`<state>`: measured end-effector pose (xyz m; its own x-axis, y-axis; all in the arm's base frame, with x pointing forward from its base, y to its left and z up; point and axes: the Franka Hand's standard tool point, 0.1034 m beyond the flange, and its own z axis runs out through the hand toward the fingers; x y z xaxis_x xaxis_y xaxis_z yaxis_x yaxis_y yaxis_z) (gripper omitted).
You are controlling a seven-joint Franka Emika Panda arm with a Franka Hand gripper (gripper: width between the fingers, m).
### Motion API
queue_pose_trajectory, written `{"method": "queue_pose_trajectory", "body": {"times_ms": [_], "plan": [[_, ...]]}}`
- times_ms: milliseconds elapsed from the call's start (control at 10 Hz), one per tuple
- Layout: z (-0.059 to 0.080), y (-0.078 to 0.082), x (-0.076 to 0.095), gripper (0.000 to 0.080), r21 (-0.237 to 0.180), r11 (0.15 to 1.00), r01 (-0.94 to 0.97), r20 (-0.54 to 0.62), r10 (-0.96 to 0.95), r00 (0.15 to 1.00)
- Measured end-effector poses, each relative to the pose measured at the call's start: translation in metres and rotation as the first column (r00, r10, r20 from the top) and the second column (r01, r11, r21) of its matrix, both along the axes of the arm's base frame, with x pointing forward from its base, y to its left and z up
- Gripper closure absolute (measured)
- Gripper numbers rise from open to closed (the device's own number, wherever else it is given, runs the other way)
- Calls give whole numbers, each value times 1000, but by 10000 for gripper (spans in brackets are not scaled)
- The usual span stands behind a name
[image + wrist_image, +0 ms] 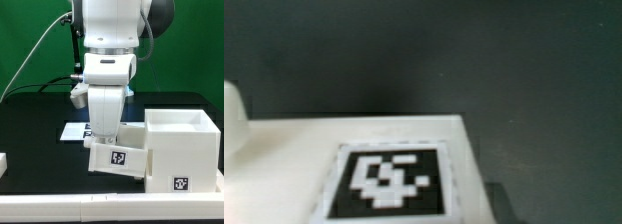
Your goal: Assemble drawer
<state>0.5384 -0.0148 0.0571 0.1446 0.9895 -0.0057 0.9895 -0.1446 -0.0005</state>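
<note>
A small open white box (118, 155) with a black-and-white tag on its front sits slightly tilted against the exterior view's left side of a larger white drawer housing (182, 150). My gripper (104, 138) reaches down into the small box, behind its near wall; its fingertips are hidden by the arm and the box. In the wrist view the box's white tagged wall (393, 183) fills the space right at the jaws, with black table beyond. The gripper appears nearly shut inside the box.
The marker board (72, 130) lies flat on the black table behind the small box. A white part (3, 160) shows at the exterior view's left edge. The table's white front edge (60, 208) runs along the bottom.
</note>
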Motion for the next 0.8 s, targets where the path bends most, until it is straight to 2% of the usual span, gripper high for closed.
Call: {"method": "queue_pose_trajectory", "body": {"times_ms": [200, 600, 700, 800], "plan": [[1, -1, 4, 761, 8, 1000, 0, 87, -1, 996], [-3, 0, -2, 761, 4, 1000, 12, 52, -12, 999], [0, 1, -1, 761, -12, 1000, 15, 3, -15, 1000], [2, 2, 3, 761, -14, 1000, 3, 6, -3, 1000]]}}
